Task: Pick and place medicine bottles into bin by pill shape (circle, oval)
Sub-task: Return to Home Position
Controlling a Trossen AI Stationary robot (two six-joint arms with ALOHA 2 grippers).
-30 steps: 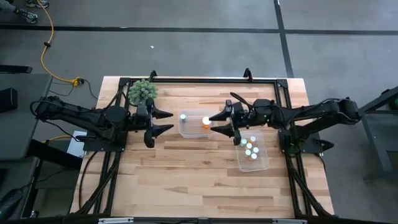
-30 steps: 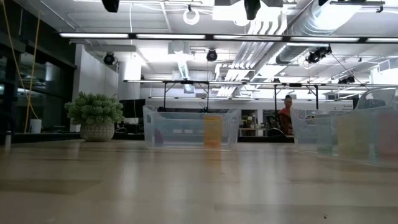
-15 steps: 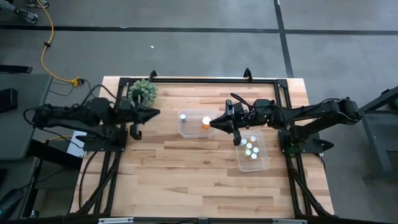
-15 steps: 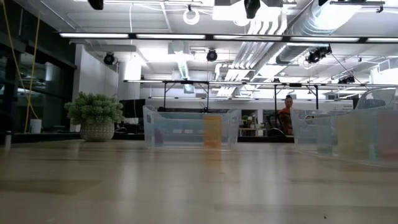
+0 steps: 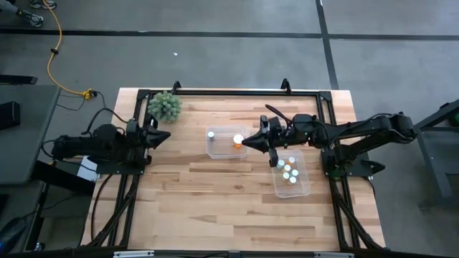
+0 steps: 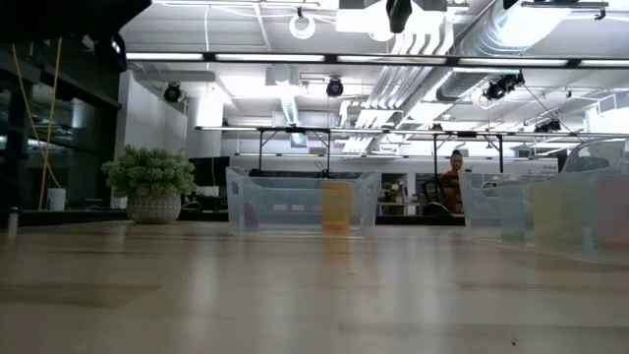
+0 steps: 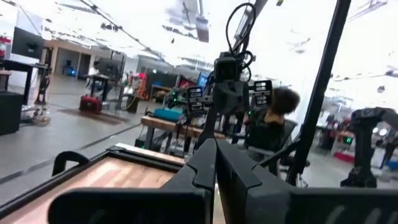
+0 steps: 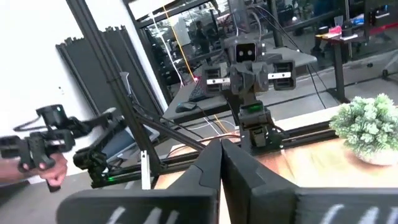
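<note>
Now every tiny white-capped medicine bottle (image 5: 286,175) sits inside a clear plastic tub: six in the tub (image 5: 295,190) under our right arm (image 5: 358,132), two in the mid-counter tub (image 5: 222,150), just beside our right jaws, closed on nothing. Our left jaws, closed too, rest well apart at the pale wooden counter's (image 5: 215,208) left edge, near the green spiky plant (image 5: 164,106). Behind: a bright workshop.

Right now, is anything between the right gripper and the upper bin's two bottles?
Nothing visible. The right gripper hangs shut at the upper bin's right rim, beside the orange bottle; the white-capped bottle sits past it. The left gripper waits at the table's left edge.
</note>
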